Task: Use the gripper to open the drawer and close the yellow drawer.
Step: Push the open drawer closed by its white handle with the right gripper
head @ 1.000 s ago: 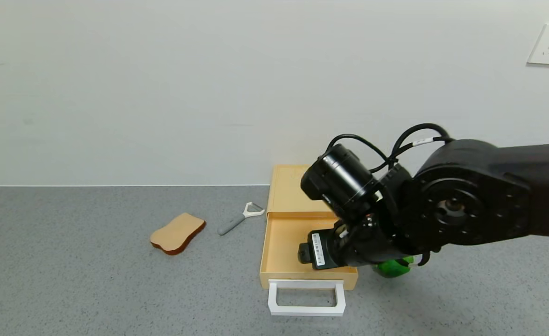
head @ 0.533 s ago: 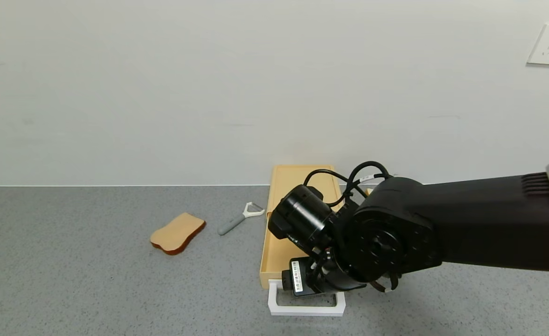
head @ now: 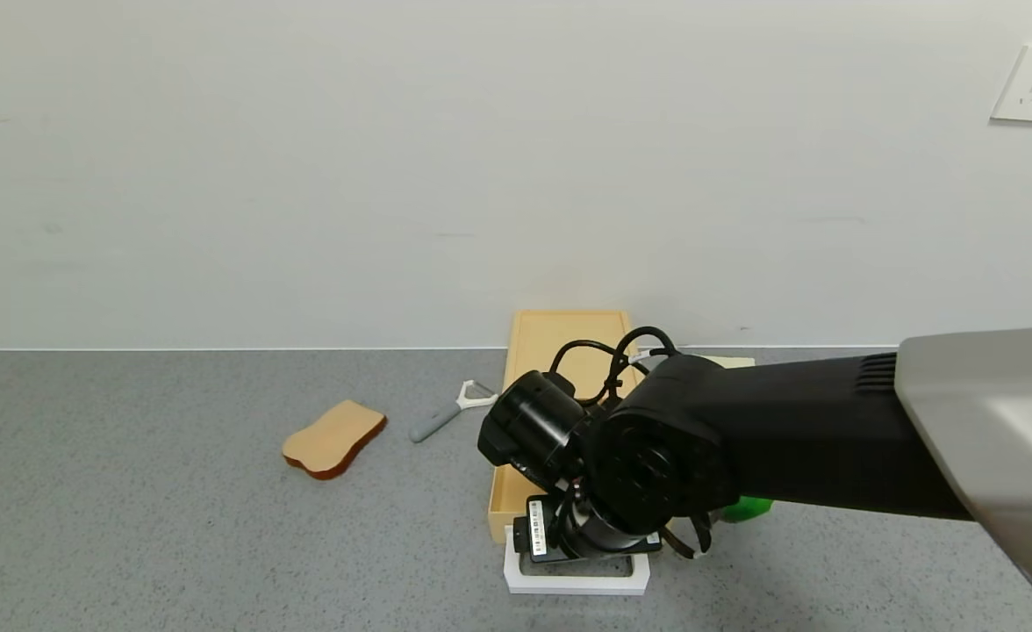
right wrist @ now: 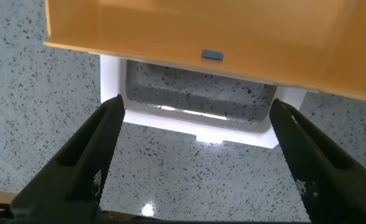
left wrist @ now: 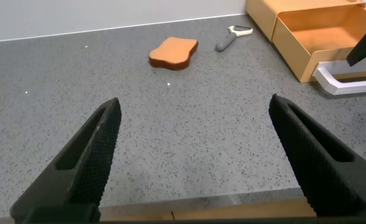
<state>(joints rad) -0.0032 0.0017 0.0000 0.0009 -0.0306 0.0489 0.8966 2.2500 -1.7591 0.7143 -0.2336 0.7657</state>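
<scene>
The pale yellow drawer [head: 502, 491] stands pulled out of its flat case [head: 569, 338], with its white loop handle [head: 577, 584] toward me. My right gripper [right wrist: 197, 104] hangs open just above and in front of the handle [right wrist: 195, 127], one jaw at each side of it, touching nothing. In the head view its wrist [head: 586, 527] covers most of the tray. The drawer front [right wrist: 201, 31] shows close in the right wrist view. My left gripper [left wrist: 195, 101] is open and empty, parked well above the table top, far to the left of the drawer [left wrist: 320, 31].
A tan bread slice [head: 333, 437] and a grey-handled peeler [head: 450, 411] lie left of the drawer. A green object [head: 748, 507] sits right of the tray, partly behind my right arm. The wall runs close behind the case.
My right arm has swung down and toward the front, from over the tray to over the white handle. The drawer has not moved.
</scene>
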